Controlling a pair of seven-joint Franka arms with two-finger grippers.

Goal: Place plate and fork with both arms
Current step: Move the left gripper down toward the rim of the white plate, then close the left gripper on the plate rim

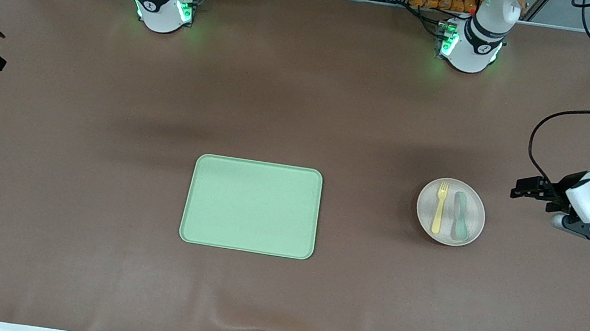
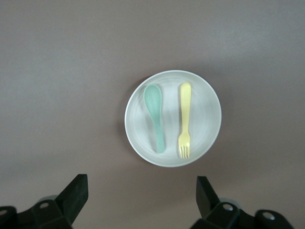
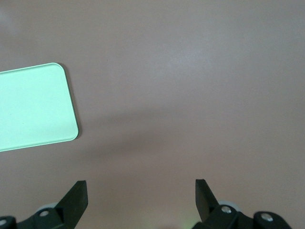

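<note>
A brown table (image 1: 303, 103) fills the front view, with a rectangular light-green tray (image 1: 251, 206) lying flat just below the frame's centre, its long sides running across the picture. Toward the left arm's end of the table, at centre right of the frame, a round off-white plate (image 1: 450, 211) is seen well apart from the tray, with bare brown surface between them. On the plate a pale-yellow fork (image 1: 439, 206) and a grey-green spoon (image 1: 461, 216) are laid side by side, not touching, both long axes running up and down the frame; the fork's tines are pointed toward the robots' bases and the spoon's bowl toward the front camera. The left gripper (image 1: 522, 190) is held at the right edge of the frame, beside the plate, its jaws spread wide with nothing between them, as the left wrist view shows. The right gripper (image 3: 141, 198) is at the left edge of the frame; the right wrist view shows its jaws likewise wide apart, with a corner of the tray visible and the rest cut off.
</note>
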